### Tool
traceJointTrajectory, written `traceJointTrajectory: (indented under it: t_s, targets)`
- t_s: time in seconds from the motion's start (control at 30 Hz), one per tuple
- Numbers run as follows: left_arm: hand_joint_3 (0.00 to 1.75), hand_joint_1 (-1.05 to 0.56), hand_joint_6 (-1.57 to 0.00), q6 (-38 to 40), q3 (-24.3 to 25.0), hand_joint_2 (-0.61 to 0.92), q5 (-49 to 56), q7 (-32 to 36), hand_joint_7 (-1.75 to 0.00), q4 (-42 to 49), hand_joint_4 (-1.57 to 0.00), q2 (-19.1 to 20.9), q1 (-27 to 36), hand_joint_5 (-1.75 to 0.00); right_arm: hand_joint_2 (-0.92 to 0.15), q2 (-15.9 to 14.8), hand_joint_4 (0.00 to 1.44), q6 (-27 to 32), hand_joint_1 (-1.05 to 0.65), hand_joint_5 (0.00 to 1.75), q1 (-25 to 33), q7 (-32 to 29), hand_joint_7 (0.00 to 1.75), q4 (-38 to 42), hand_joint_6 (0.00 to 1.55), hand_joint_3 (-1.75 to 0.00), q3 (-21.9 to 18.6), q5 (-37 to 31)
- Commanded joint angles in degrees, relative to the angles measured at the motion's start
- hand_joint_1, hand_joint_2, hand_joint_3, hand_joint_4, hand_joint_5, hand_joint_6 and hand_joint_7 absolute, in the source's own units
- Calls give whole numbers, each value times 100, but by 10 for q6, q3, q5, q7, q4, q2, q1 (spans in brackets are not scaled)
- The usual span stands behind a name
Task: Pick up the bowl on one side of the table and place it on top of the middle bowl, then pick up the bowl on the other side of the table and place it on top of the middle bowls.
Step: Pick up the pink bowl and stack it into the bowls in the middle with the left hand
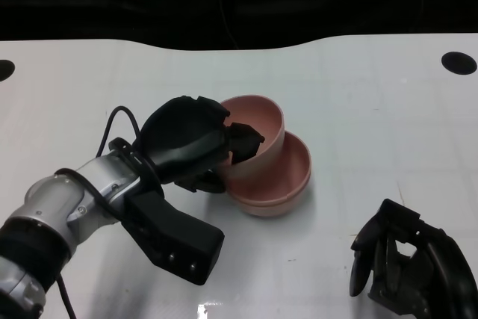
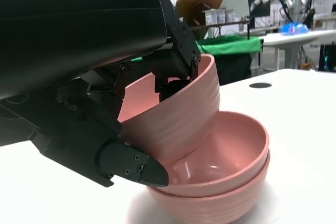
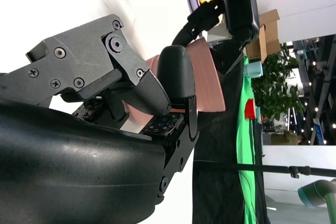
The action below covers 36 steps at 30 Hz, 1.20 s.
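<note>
My left hand (image 1: 187, 143) grips a pink bowl (image 1: 258, 121) by its near rim, with fingers inside and outside the wall. The bowl is tilted, and its lower side rests inside the pink stack (image 1: 280, 184) at the table's middle. The left wrist view shows the held bowl (image 2: 178, 114) leaning into two nested bowls (image 2: 236, 150), with my fingers (image 2: 173, 51) clamped over its rim. My right hand (image 1: 414, 263) sits low at the near right, apart from the bowls and holding nothing. In the right wrist view a strip of pink bowl (image 3: 207, 77) shows beyond the right hand (image 3: 157, 93).
The white table (image 1: 373, 110) ends at a dark far edge. A black round hole (image 1: 458, 63) lies at the far right and another (image 1: 4, 70) at the far left. A black cable (image 1: 112, 121) loops off my left wrist.
</note>
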Motion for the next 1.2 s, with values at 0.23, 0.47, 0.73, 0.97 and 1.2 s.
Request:
traceJointTrajectory:
  t_s: [0.23,0.47,0.73,0.97,1.2]
  targets:
    - [12,-28,-82,-15,-22,91,14,26,-116,55,-80,-29,-26,-173,-39,-3,86,-4,-18,170,6,2,152,0,80,-136,-6,8]
    - [18,-32,-74,-28,-36,92,24,78,-136,79,-81,-50,-34,-174,-39,-4,86,1,-18,170,7,0,152,-3,80,-135,-7,8]
    - [13,-27,-72,-30,-42,88,21,70,-141,83,-81,-55,-38,-175,-39,-3,85,-3,-17,171,8,1,152,-2,80,-137,-5,6]
    - [16,-37,-65,31,-29,92,1,-19,-37,32,-56,-48,-21,-68,-39,-2,86,0,-17,169,6,0,151,-2,81,-137,-6,8]
    - [26,-64,-44,134,-24,92,32,-87,-2,-92,-25,-22,17,-34,-40,-3,87,-3,-17,169,6,1,151,1,81,-136,-7,7]
